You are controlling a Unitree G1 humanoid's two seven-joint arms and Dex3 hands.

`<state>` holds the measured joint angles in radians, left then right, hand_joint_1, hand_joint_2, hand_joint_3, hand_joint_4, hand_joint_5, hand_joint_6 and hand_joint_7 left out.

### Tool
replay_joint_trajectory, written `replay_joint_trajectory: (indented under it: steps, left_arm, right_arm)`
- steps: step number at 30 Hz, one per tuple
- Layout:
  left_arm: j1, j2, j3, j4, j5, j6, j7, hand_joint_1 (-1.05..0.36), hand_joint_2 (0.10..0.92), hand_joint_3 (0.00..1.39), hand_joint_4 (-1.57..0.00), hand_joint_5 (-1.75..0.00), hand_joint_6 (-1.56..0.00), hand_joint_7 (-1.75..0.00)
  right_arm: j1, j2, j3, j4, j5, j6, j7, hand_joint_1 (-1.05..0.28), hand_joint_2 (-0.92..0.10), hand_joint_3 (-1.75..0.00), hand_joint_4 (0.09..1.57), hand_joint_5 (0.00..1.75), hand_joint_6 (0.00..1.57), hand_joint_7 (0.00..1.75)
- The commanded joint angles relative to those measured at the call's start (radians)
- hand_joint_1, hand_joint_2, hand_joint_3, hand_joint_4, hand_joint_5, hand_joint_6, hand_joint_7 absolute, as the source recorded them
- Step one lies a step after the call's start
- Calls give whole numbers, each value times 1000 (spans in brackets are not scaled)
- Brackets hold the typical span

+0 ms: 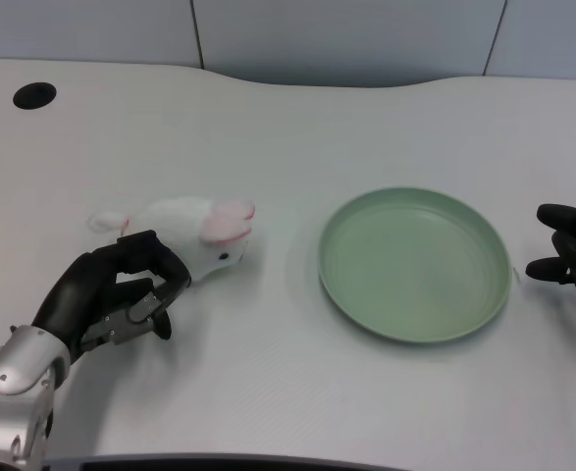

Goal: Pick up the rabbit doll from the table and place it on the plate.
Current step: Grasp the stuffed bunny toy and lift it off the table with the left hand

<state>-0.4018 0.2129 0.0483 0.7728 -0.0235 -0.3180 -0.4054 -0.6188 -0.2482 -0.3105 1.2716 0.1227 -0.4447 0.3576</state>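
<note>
A white rabbit doll [195,233] with pink ears lies on its side on the table, left of centre, its head toward the plate. The light green plate [414,263] sits to its right with nothing on it. My left hand [113,291] is at the doll's near left side, fingers curled and nearly closed, their tips at the doll's body and partly covering its rear. Nothing is held; the doll rests on the table.
The white table [297,137] stretches to a grey wall at the back. A black round hole [34,95] lies at the far left. My right hand [569,255] rests at the right edge beside the plate.
</note>
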Motion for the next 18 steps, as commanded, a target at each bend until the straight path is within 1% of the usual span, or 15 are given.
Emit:
replay_joint_trajectory:
  steps: [1, 2, 4, 6, 9, 10, 11, 12, 13, 14, 15, 16, 17, 18]
  left_arm:
    - [31, 16, -7, -49, 47, -117, 75, -491, 921, 436, -603, -1746, -461, -1624]
    - [33, 18, -9, -53, 57, -134, 88, -491, 921, 435, -594, -1746, -451, -1642]
    - [33, 37, -20, -86, 107, -161, 134, -497, 921, 444, -596, -1746, -434, -1658]
    - [34, 46, -26, -100, 130, -170, 158, -499, 921, 450, -599, -1746, -425, -1668]
    - [36, 47, -31, -104, 133, -170, 167, -499, 921, 454, -600, -1746, -420, -1676]
    - [18, 87, -43, -126, 188, -200, 194, -499, 921, 454, -600, -1746, -418, -1677]
    - [5, 118, -52, -143, 230, -223, 215, -508, 921, 409, -571, -1661, -471, -1436]
    - [-4, 138, -59, -153, 260, -239, 231, -515, 921, 381, -557, -1601, -529, -1242]
    - [-22, 179, -75, -170, 332, -257, 267, -517, 921, 371, -552, -1580, -549, -1174]
    - [-33, 202, -85, -177, 377, -266, 293, -551, 921, 293, -570, -1376, -568, -890]
    - [-41, 219, -94, -181, 409, -273, 314, -573, 921, 246, -602, -1210, -638, -602]
    - [-55, 245, -109, -186, 463, -290, 354, -580, 921, 229, -613, -1153, -663, -502]
    - [-66, 265, -121, -192, 503, -295, 379, -615, 921, 180, -608, -1009, -665, -349]
    - [-80, 288, -136, -203, 540, -292, 391, -646, 921, 154, -601, -884, -665, -218]
  right_arm:
    - [-3, -15, -3, 2, 4, -9, -4, -421, -921, -233, 737, 877, 984, 8]
    - [-3, -15, -1, 2, 2, -13, -5, -423, -921, -233, 737, 877, 984, 7]
    - [-3, -16, 6, 2, -8, -15, -17, -427, -921, -235, 729, 870, 979, 5]
    - [-4, -16, 9, 2, -12, -15, -23, -429, -921, -237, 724, 865, 976, 3]
    - [-4, -16, 9, 2, -14, -15, -25, -429, -921, -239, 725, 861, 976, 3]
    - [-5, -13, 6, 2, -9, -9, -21, -430, -921, -239, 725, 860, 976, 3]
    - [-6, -11, 4, 1, -6, -4, -19, -427, -921, -237, 725, 859, 974, 2]
    - [-7, -10, 2, 1, -4, -1, -17, -425, -921, -235, 725, 859, 973, 1]
    - [-7, -8, 2, 1, -3, 1, -18, -424, -921, -234, 725, 859, 972, 1]
    - [-8, -7, 2, 1, -3, 1, -19, -422, -921, -233, 729, 861, 975, 2]
    - [-8, -6, 2, 0, -3, 2, -20, -420, -921, -233, 731, 863, 977, 3]
    - [-7, -4, 1, 1, -3, -1, -18, -419, -921, -233, 731, 865, 977, 3]
    - [-7, -3, 1, 1, -2, -3, -17, -417, -921, -234, 731, 866, 976, 3]
    - [-7, -3, 3, 1, -4, -4, -19, -423, -921, -235, 729, 868, 977, 3]
